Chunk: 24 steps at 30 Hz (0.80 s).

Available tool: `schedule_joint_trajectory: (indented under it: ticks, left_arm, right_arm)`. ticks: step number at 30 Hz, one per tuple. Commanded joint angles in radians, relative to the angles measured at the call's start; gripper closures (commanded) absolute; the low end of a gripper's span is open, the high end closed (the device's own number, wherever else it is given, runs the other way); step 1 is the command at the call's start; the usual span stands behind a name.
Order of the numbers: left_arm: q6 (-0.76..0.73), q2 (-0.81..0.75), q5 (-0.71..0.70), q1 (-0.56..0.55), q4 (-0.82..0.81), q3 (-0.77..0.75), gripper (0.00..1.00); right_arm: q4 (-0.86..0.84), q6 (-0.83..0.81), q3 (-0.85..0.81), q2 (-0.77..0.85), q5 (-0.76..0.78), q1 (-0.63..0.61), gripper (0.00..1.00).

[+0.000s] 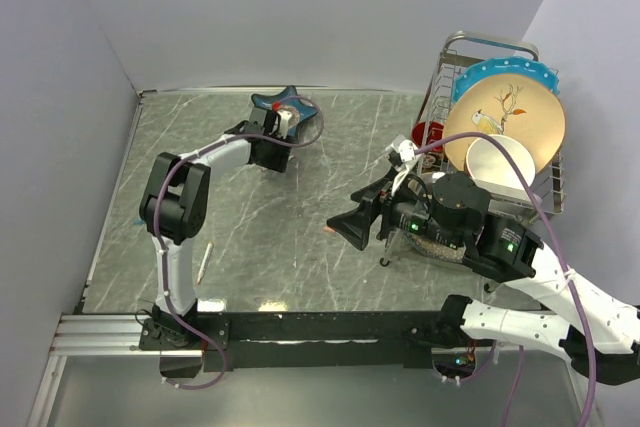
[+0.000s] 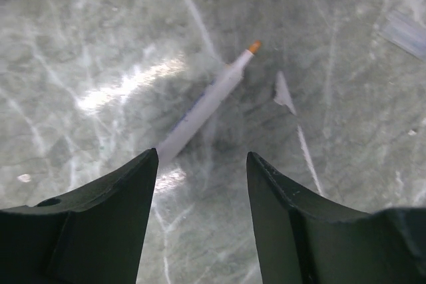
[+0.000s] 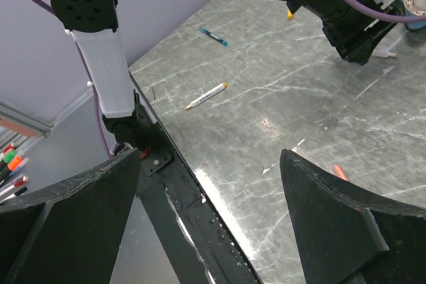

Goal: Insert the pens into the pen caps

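Marbled table, left tool splayed over pen

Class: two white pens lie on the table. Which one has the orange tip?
The pen lying just ahead of the left gripper, between its open fingers. The other pen, near the left arm's base, is yellow-tipped.

- Two white pens: one pen far left of the dish rack, another pen seen from both wrists.
- Two caps: red-orange cap left of the rack, yellow cap farther left.
- Two plates in the rack: blue plate, beige plate.
- One white bowl, in the rack.
- One blue star-shaped dish, far left of the rack.
- One teal stick.
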<state>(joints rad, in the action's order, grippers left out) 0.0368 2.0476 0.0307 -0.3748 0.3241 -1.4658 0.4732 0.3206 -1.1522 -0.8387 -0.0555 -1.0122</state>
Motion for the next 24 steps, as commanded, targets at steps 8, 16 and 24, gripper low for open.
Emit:
schedule_joint_trajectory:
  ticks: [8,16,24]
  left_arm:
    - [-0.026,0.066,-0.061,0.001,0.023,-0.082,0.41]
    - [0.055,0.068,-0.173,-0.024,0.107,-0.065,0.77]
    - [0.319,-0.067,-0.213,-0.056,0.075,0.139,0.99]
  right_arm:
    - [0.004,0.017,-0.043,0.035,0.014,-0.008,0.07]
    - [0.014,0.057,-0.060,0.043,0.045,-0.008,0.08]
    - [-0.011,0.113,-0.078,0.023,0.059,-0.008,0.08]
